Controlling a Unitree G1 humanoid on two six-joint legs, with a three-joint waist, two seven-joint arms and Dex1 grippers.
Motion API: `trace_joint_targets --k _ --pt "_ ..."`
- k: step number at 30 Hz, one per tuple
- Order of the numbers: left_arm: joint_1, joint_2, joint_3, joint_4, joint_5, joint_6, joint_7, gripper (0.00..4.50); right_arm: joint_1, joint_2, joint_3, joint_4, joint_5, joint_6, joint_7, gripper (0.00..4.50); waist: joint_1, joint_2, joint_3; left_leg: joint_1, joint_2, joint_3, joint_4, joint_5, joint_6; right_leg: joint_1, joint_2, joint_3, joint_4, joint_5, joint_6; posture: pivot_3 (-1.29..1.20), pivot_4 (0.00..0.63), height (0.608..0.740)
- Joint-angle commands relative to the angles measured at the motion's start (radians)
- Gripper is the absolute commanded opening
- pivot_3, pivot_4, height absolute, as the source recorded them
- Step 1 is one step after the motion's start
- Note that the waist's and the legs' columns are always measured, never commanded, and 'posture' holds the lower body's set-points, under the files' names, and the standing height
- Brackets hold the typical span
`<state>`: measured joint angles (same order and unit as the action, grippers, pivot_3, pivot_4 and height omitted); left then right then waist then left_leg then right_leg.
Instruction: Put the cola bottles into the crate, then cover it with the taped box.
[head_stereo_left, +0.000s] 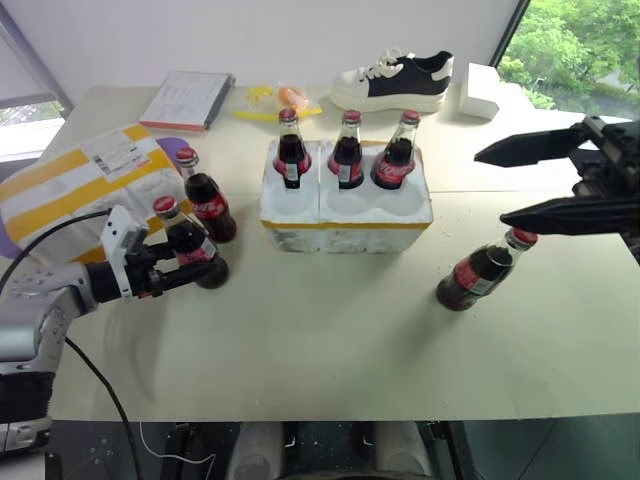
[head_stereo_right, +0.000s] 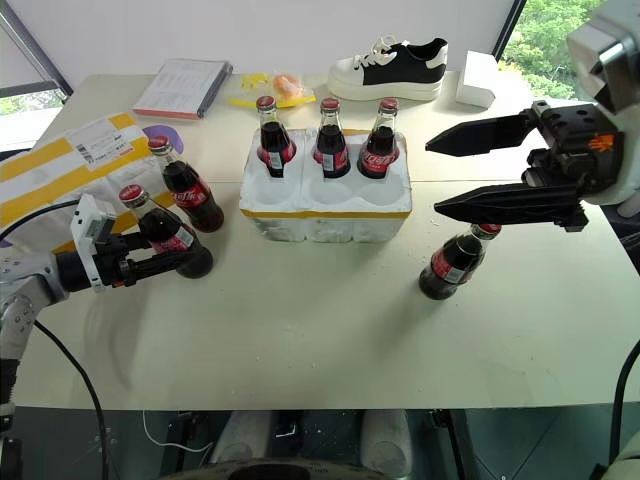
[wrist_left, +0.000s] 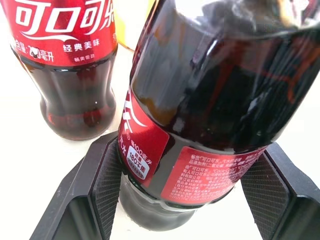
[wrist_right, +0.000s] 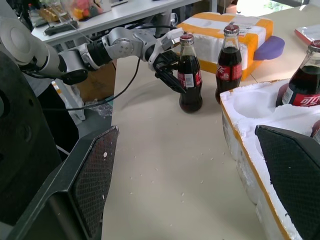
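Nearest, the left gripper (head_stereo_left: 195, 270) clasps a cola bottle (head_stereo_left: 188, 243); another bottle (head_stereo_left: 205, 197) stands just behind it. Right gripper (head_stereo_right: 470, 172) gapes wide above a lone bottle (head_stereo_right: 455, 261), crate (head_stereo_left: 345, 215) beside.

Three cola bottles (head_stereo_right: 329, 140) in crate (head_stereo_right: 325, 212), three standing outside, taped box (head_stereo_right: 50, 175) left

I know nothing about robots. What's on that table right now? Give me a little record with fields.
crate: white foam crate, three cola bottles standing in its back wells, front wells empty
left gripper: left gripper around a standing bottle on the table
neighbour: another bottle stands just behind it
right gripper: right gripper open, above the table
right side: one bottle standing alone
taped box: taped box at the table's left edge
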<state>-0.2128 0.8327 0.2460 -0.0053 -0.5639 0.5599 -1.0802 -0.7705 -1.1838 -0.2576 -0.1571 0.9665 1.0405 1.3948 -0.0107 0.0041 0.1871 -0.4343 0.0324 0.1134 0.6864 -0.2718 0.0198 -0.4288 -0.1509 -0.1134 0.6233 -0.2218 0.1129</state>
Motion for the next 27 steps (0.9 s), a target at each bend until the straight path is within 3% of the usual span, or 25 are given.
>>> trace_joint_targets --k 1,8,12,16,21,27 --pt "-0.011 0.041 0.028 -0.075 -0.055 0.040 -0.038 2.79 0.013 -0.007 -0.050 -0.024 0.032 -0.002 -0.017 4.50 -0.001 -0.001 0.000 0.000 0.000 0.000 0.000 0.000 0.000 0.000 0.000 0.000 0.000 0.000 0.000 0.00 0.150 0.740" --pt "-0.067 0.144 0.046 -0.211 -0.163 0.167 -0.117 2.79 0.095 0.010 -0.094 -0.067 0.038 -0.035 -0.059 4.50 0.000 -0.004 0.002 0.000 0.000 0.000 0.000 0.000 0.000 0.000 0.000 0.000 0.000 0.000 0.000 0.00 0.150 0.740" --pt "-0.216 0.189 -0.009 -0.259 -0.216 0.227 -0.165 2.79 0.158 0.026 -0.127 -0.102 0.048 -0.043 -0.089 4.50 0.006 -0.006 0.003 0.000 0.000 -0.001 0.002 0.000 0.000 0.000 0.001 0.000 0.002 0.000 0.000 0.00 0.150 0.740" --pt "-0.412 0.176 -0.096 -0.260 -0.249 0.281 -0.193 2.79 0.195 0.043 -0.154 -0.130 0.069 -0.044 -0.125 4.50 0.015 -0.007 0.003 -0.001 -0.001 -0.001 0.004 0.000 0.000 0.001 0.001 0.000 0.003 0.000 0.000 0.00 0.150 0.740" --pt "-0.651 0.056 -0.244 -0.223 -0.233 0.325 -0.175 2.79 0.237 0.063 -0.186 -0.156 0.093 -0.046 -0.168 4.50 0.024 -0.007 0.004 -0.001 -0.001 -0.001 0.007 0.000 0.000 0.002 0.002 0.000 0.005 0.000 0.000 0.00 0.150 0.740" --pt "-0.856 -0.178 -0.415 -0.061 -0.034 0.313 0.028 2.79 0.282 0.076 -0.226 -0.182 0.132 -0.041 -0.221 4.50 0.027 -0.009 0.004 -0.003 -0.002 -0.002 0.014 -0.001 0.002 0.004 0.002 0.000 0.006 0.000 0.001 0.00 0.150 0.740"
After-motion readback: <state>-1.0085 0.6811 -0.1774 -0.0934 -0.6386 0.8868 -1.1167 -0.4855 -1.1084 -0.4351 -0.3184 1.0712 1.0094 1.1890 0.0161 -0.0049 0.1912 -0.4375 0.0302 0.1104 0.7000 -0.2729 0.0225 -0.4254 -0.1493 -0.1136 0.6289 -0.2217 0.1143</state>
